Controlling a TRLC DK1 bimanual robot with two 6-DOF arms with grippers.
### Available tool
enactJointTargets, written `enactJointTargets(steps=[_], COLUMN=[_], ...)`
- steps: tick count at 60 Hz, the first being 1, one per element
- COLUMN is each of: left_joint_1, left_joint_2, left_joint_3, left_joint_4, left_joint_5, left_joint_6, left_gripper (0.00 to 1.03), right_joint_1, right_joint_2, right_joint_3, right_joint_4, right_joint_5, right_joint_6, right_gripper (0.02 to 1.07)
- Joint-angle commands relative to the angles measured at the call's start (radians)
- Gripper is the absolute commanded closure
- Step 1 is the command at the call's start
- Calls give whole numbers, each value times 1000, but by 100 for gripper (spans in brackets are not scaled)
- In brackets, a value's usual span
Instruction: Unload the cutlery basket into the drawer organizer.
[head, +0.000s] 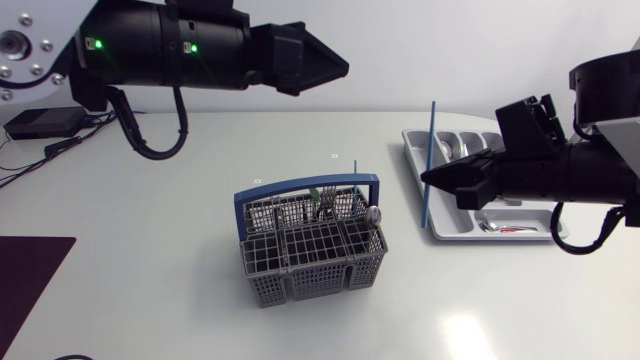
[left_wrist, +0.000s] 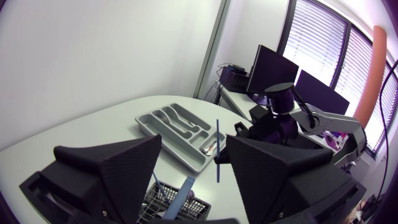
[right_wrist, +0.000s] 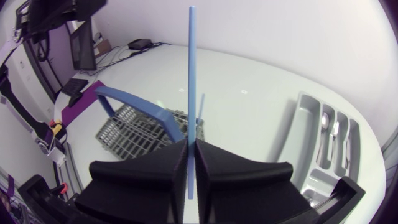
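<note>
Pinching a thin blue stick (head: 429, 140) a little below its middle, the right tool (head: 432, 183) has both wedge fingers pressed flat against it from either side. The stick stands nearly upright. That looks to me like the natural way to carry something that sits on end in a basket cell. It hangs between the cutlery basket (head: 310, 245) and the drawer organizer (head: 413, 143), with its lower end just beside the organizer's near rim, over the counter (head: 150, 230). I'd guess it must be tipped flat before it can lie in one of the long compartments.

The right arm comes in from the side, roughly level, stretched over the organizer with the tool pointing back toward the basket.

The basket sits mid-counter, well apart from the organizer, its blue handle (head: 300, 188) arched overhead. It holds a second thin blue stick (head: 355, 172) on end, a silvery rounded piece (head: 373, 213) that is probably a spoon at the corner nearest the organizer, and some darker pieces I can't make out. The organizer has a few pieces of cutlery in its compartments.

The left tool (head: 335, 65) is raised high over the far side of the counter. Its fingers are spread with nothing between them, and it seems parked out of the way.
</note>
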Motion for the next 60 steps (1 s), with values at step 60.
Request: enactJointTargets(steps=[60], left_joint_1=[-173], left_joint_2=[-155], left_joint_3=[-317], left_joint_4=[-94], left_joint_5=[-256], left_joint_6=[352], left_gripper=[27], right_joint_1=[-259], right_joint_2=[945], right_joint_3=[543], right_joint_4=[67], right_joint_5=[208], right_joint_6=[26], right_gripper=[100])
